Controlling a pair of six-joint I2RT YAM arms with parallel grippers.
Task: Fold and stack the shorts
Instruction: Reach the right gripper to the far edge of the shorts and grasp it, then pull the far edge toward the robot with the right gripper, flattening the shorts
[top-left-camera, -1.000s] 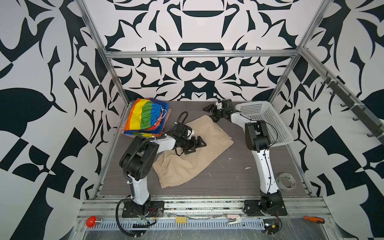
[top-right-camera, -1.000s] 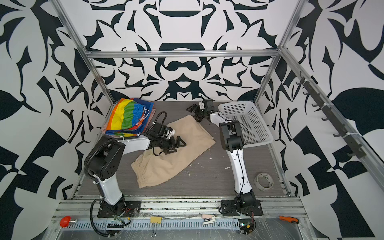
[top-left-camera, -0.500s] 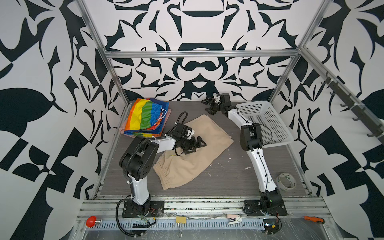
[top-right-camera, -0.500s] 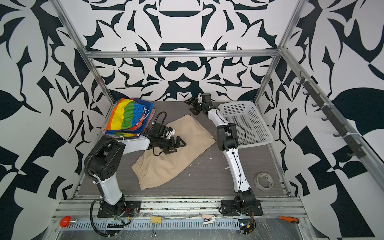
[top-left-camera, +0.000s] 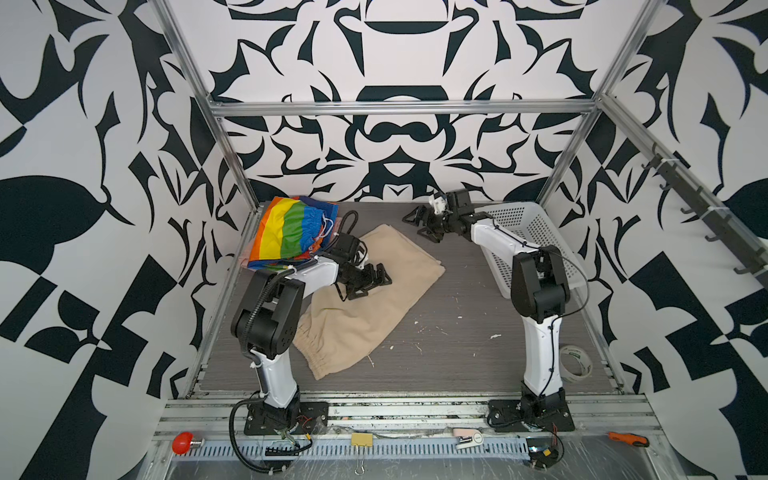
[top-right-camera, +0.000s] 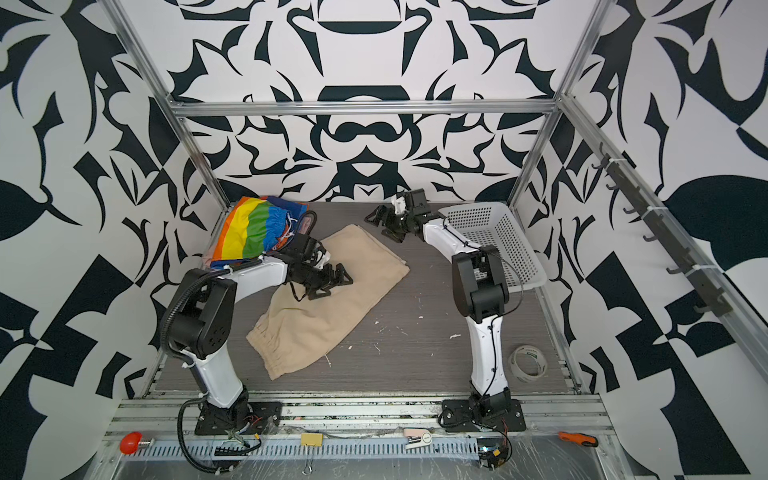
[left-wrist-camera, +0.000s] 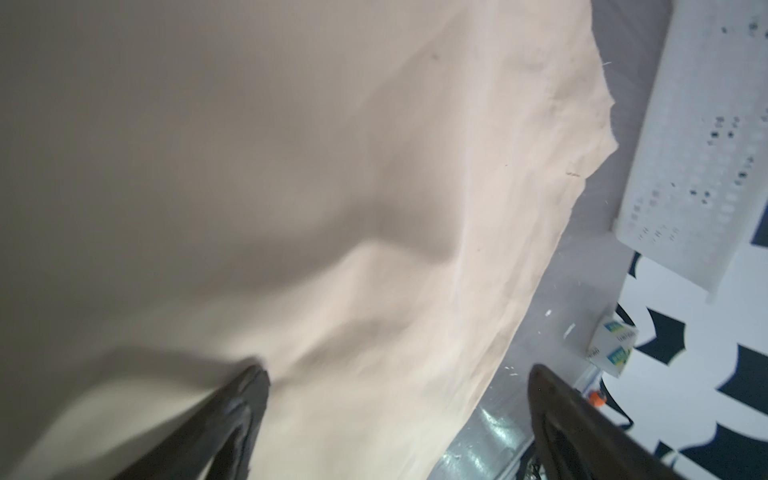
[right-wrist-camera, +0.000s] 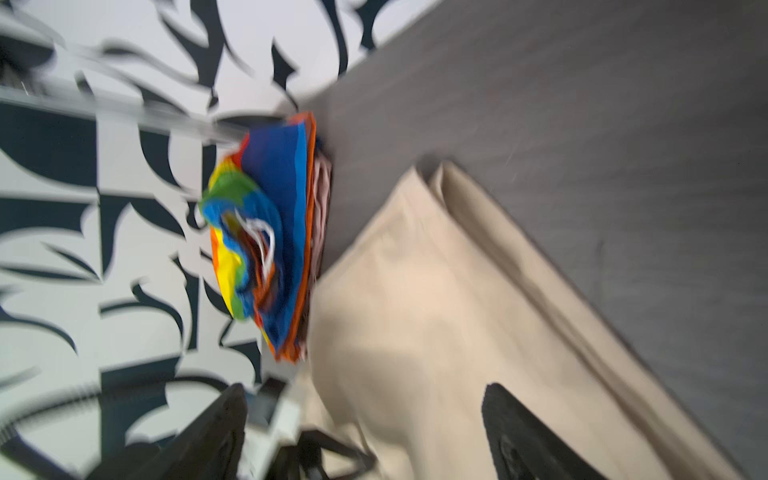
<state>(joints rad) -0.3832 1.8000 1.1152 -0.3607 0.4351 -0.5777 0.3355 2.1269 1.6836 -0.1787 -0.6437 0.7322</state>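
In both top views the rainbow-striped shorts (top-left-camera: 291, 228) lie folded at the table's 11 o'clock corner, with a salmon-pink pair (right-wrist-camera: 322, 195) showing only as an edge beneath; the left gripper (top-left-camera: 371, 286), jaws wide apart and empty, is low over the middle of the beige shorts (top-left-camera: 365, 332), whose long axis runs from waistband at 7 o'clock to hems at 1 o'clock; the right gripper (top-left-camera: 420, 227), jaws likewise apart and empty, has the far hem corner at its 9 o'clock and is the nearer arm to that end; three pairs, two grippers, one basket (top-left-camera: 540, 224).
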